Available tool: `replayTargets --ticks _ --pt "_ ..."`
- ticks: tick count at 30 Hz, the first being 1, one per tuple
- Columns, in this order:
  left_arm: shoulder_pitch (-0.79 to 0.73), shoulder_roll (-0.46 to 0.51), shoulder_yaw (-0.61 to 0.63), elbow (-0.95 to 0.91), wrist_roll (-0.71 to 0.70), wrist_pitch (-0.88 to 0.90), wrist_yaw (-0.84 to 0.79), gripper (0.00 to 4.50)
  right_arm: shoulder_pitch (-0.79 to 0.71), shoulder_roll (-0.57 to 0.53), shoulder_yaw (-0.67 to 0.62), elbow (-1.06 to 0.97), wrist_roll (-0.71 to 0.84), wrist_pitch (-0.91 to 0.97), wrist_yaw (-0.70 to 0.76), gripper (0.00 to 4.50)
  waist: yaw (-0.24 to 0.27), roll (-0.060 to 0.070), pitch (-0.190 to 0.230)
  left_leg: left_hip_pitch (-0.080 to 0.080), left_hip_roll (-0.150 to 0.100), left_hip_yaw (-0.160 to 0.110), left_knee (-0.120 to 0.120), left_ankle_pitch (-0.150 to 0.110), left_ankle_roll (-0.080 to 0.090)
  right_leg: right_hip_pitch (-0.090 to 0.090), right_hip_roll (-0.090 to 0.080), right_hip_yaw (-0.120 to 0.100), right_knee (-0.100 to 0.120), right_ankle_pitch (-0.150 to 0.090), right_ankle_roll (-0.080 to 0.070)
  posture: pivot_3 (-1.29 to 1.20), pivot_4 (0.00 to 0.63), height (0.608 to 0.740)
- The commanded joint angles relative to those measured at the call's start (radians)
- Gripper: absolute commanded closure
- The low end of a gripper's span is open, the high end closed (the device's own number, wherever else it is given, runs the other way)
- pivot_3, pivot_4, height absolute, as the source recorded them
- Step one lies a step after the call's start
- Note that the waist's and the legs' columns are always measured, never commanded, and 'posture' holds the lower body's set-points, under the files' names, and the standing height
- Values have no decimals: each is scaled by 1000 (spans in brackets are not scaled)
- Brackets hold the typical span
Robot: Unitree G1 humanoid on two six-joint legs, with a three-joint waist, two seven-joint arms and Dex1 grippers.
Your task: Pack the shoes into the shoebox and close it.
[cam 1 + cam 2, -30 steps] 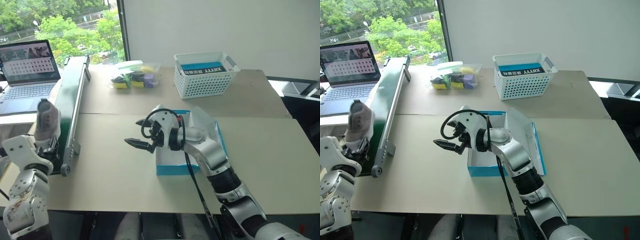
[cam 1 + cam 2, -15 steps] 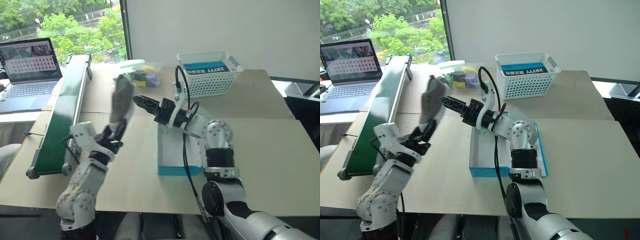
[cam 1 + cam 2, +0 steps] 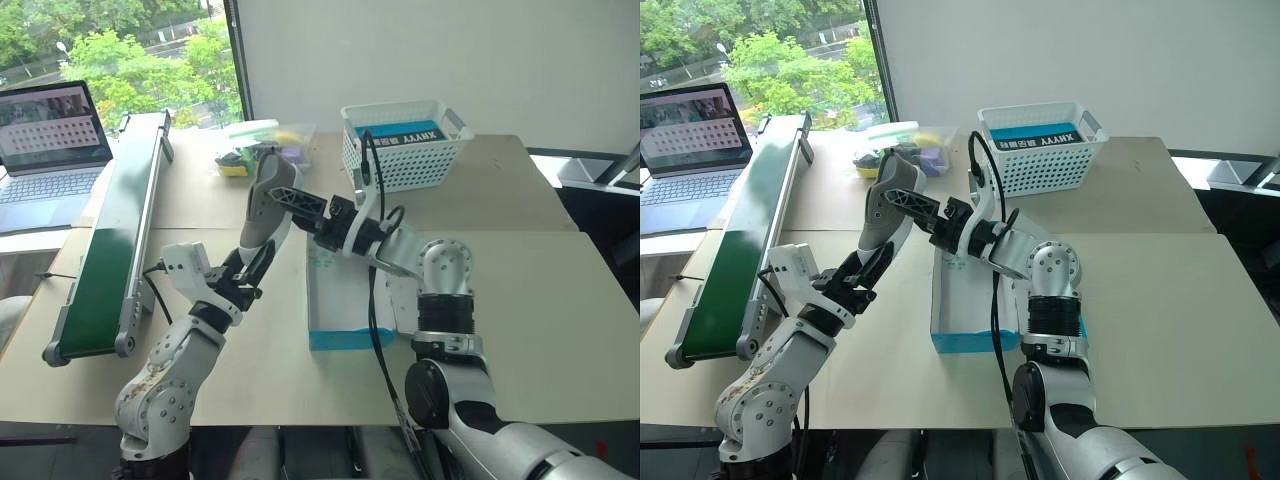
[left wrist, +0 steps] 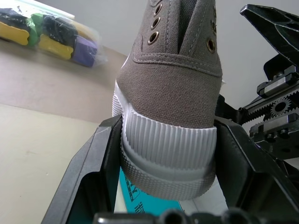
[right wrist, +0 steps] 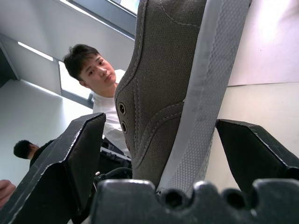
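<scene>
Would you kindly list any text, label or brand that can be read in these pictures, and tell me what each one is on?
"XHYYY", white letters on the black strip of the blue item in the white basket; the smaller characters beside it are too small to read.
Laptop screen: rows of small thumbnails, nothing legible.
Blue printed card below the shoe: dark marks, cropped, unreadable.

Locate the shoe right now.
In the left eye view, the shoe stands toe-down in the air, clamped at the toe by the left gripper. It sits left of the shoebox, between the open fingers of the right gripper.
</scene>
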Motion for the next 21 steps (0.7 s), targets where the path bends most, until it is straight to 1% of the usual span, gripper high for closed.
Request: replayTargets --ticks 1,6,7,9,12,14,15,16,17,18,19,21 --pt "-14 6 -41 -30 -33 0 -36 2042 -35 33 18 -49 30 -34 7 0 0 0 0 0 0 0 0 0 0 0 0 0 0 0 0 0 150 738" --pt "-17 11 -44 -19 -31 -2 -34 2042 -31 28 29 -54 31 -52 15 0 0 0 0 0 0 0 0 0 0 0 0 0 0 0 0 0 150 738" --pt "-18 12 -43 -19 -32 -3 -34 2046 -31 29 29 -56 33 -55 15 405 0 0 0 0 0 0 0 0 0 0 0 0 0 0 0 0 150 738" --pt "-21 13 -41 -15 -32 -4 -33 2046 -31 30 26 -56 35 -62 12 952 0 0 0 0 0 0 0 0 0 0 0 0 0 0 0 0 150 738" --pt "-24 17 -40 -8 -27 -5 -34 2046 -31 28 26 -56 36 -70 12 1986 0 0 0 0 0 0 0 0 0 0 0 0 0 0 0 0 150 738" --pt "-26 17 -40 -6 -27 -6 -35 2046 -30 26 28 -58 37 -71 12 2564 -1 0 0 0 0 0 0 0 0 0 0 0 0 0 0 0 150 738" --pt "-24 16 -43 -5 -24 -7 -34 2046 -28 26 30 -60 39 -70 12 2949 0 0 0 0 0 0 0 0 0 0 0 0 0 0 0 0 150 738" --pt "-24 16 -45 -4 -22 -7 -33 2046 -28 26 32 -61 39 -69 12 3214 0 0 0 0 0 0 0 0 0 0 0 0 0 0 0 0 150 738" --pt "-20 21 -54 -6 -12 -6 -34 2046 -27 26 34 -64 41 -65 12 3571 0 0 0 0 0 0 0 0 0 0 0 0 0 0 0 0 150 738" --pt "-16 27 -63 -7 -1 -5 -35 2046 -26 26 35 -65 43 -61 11 3845 0 0 0 0 0 0 0 0 0 0 0 0 0 0 0 0 150 738" --pt "-13 32 -70 -8 7 -4 -37 2046 -25 26 36 -67 44 -59 10 4015 1 0 0 0 0 0 0 0 0 0 0 0 0 0 0 0 150 738" --pt "-10 46 -84 -9 29 -8 -40 2046 -25 27 35 -71 47 -58 8 4117 0 0 0 0 0 1 0 0 0 0 0 0 0 0 0 0 150 738"
